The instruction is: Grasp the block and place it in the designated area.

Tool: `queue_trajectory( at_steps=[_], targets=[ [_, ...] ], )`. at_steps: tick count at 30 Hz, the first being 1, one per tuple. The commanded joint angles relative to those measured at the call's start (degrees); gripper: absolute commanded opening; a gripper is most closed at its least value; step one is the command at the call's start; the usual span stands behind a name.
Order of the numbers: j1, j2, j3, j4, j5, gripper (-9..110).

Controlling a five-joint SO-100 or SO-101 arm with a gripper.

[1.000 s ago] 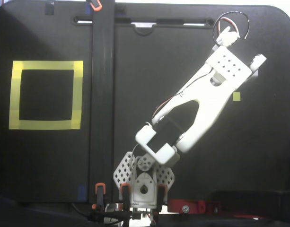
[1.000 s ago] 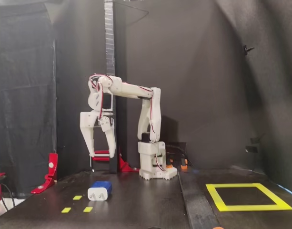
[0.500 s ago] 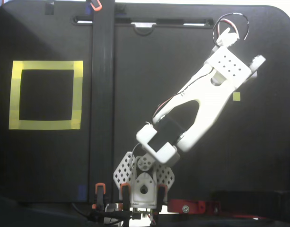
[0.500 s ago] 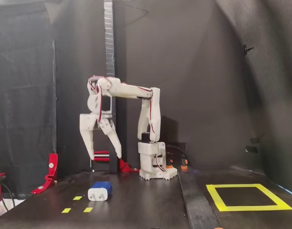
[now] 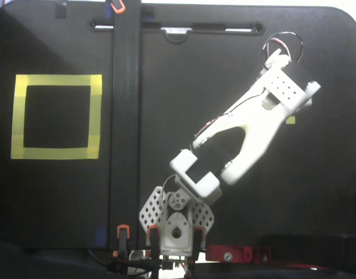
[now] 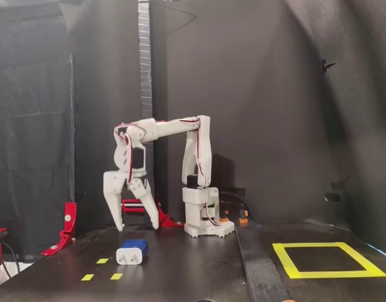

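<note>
The block (image 6: 131, 251) lies on the black table at the front left of a fixed view; it shows a dark-blue top and a pale front face. My white gripper (image 6: 138, 227) hangs open above and just behind it, fingers spread and pointing down, holding nothing. In a fixed view from above, the arm (image 5: 247, 133) reaches to the upper right and its wrist (image 5: 288, 87) hides both the gripper's fingers and the block. The designated area, a big square of yellow tape (image 5: 56, 152), lies at the left there and at the right front (image 6: 287, 261) in the side view, far from the gripper.
Small yellow markers (image 6: 102, 260) lie around the block; one shows by the wrist (image 5: 290, 120). A raised black strip (image 5: 125, 116) crosses the table between arm and square. Red brackets (image 6: 67, 226) (image 5: 236, 254) and orange clamps (image 6: 243, 220) sit near the arm's base.
</note>
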State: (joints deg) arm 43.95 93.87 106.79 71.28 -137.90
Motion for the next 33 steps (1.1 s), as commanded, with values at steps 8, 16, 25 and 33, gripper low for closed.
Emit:
queue_trajectory(
  at_steps=[8,16,25,33],
  targets=[
    [0.6,-4.0,0.3,-3.8,-0.6,31],
    [0.7,-6.0,2.7,-6.9,-1.2,31],
    [1.0,-7.9,5.3,-11.6,-1.8,31],
    [1.3,-9.6,5.4,-13.6,-2.3,31]
  ],
)
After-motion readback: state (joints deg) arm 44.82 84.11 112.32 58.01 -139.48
